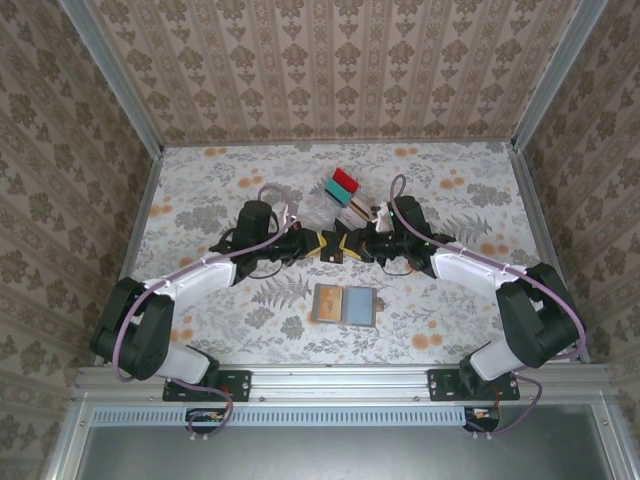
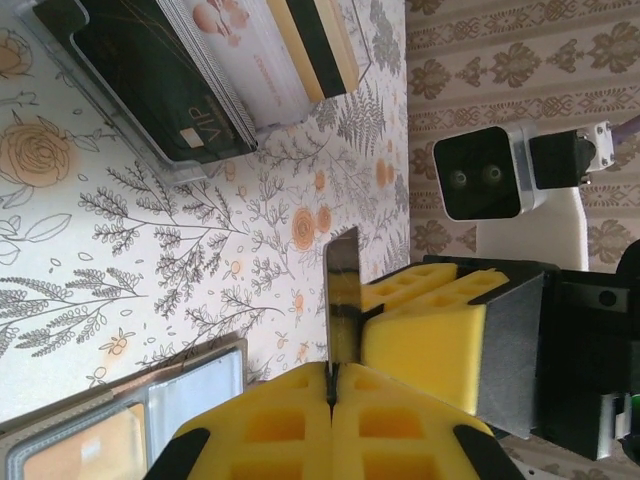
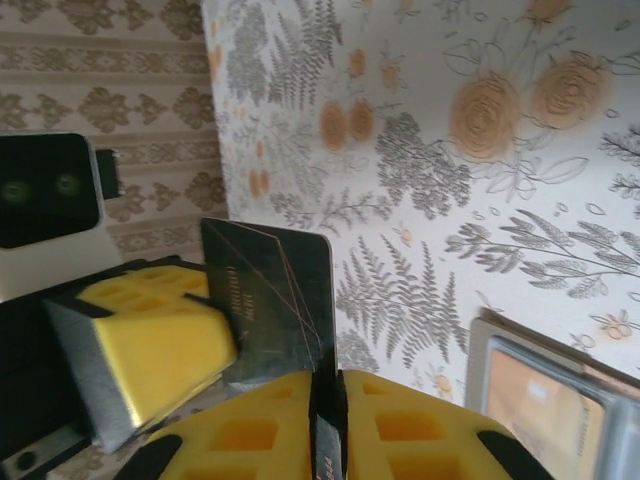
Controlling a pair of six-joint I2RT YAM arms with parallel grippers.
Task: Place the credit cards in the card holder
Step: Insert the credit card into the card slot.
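The left fingers [image 2: 300,455] are pressed together and pinch the bottom of a dark card [image 2: 342,290], which stands up on its edge. The right fingers [image 3: 380,395] sit close together with the same dark card [image 3: 275,290] in the thin slot between them. I cannot tell if they squeeze it or just sit around it. The two sets of yellow fingers meet tip to tip above the middle of the desk [image 1: 200,200], and the card is up in the air, not on the desk.

At 6 o'clock from the fingers, the card holder [image 1: 346,322] lies open and flat on the desk. A tan card [image 1: 329,303] is in its 9 o'clock half and a light blue card [image 1: 359,304] is in its 3 o'clock half.

At 12 o'clock from the fingers is a clear rack [image 1: 318,208] with cards standing in its slots. A red card [image 1: 346,180] and a teal card [image 1: 340,191] are at its far end. From the left wrist, a black card [image 2: 150,70] with "VIP" on it and a pale card [image 2: 250,50] stand in the rack too.

From above, the dark card shows plainly between the two sets of yellow fingers. In both wrist views the picture's bottom edge cuts off the card holder. The other cards in the rack are too small to tell apart from above.
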